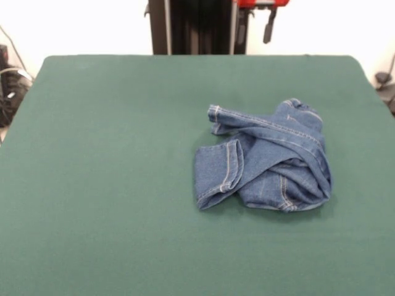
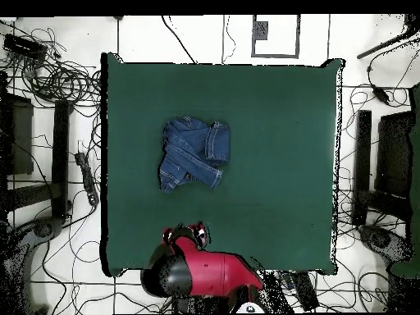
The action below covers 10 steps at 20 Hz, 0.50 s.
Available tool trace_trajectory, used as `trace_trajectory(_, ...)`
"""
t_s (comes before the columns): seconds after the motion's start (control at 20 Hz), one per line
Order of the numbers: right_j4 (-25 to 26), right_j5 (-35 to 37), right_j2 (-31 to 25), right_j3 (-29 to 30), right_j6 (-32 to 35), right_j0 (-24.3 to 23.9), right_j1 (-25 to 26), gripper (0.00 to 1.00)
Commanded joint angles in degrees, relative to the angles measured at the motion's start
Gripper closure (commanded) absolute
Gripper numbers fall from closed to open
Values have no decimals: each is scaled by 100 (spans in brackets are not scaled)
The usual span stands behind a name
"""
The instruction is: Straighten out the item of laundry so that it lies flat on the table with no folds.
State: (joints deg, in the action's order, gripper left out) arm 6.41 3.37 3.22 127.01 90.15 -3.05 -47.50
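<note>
The pair of small blue denim jeans [image 1: 265,160] lies crumpled in a heap on the dark green table [image 1: 123,154], right of centre, with one hemmed leg folded across the top and another hem turned over at the front left. In the overhead view the jeans [image 2: 193,152] sit left of the middle of the table [image 2: 279,148]. My gripper [image 1: 270,28] is drawn back at the table's far edge, high above the top and well away from the jeans. In the overhead view the gripper [image 2: 187,235] shows at the table's bottom edge. It holds nothing that I can see.
The robot's black pedestal [image 1: 191,28] stands behind the far table edge. Cables and dark equipment [image 2: 57,82] lie on the floor around the table, and some show at the left edge [image 1: 9,86].
</note>
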Motion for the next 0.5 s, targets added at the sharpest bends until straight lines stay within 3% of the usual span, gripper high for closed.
trace_trajectory(0.05,131,-385,-291,340,1075,-84,346,0)
trace_trajectory(0.3,204,-682,-239,316,1137,-75,622,0)
trace_trajectory(0.5,227,-759,-216,487,1183,-36,520,0)
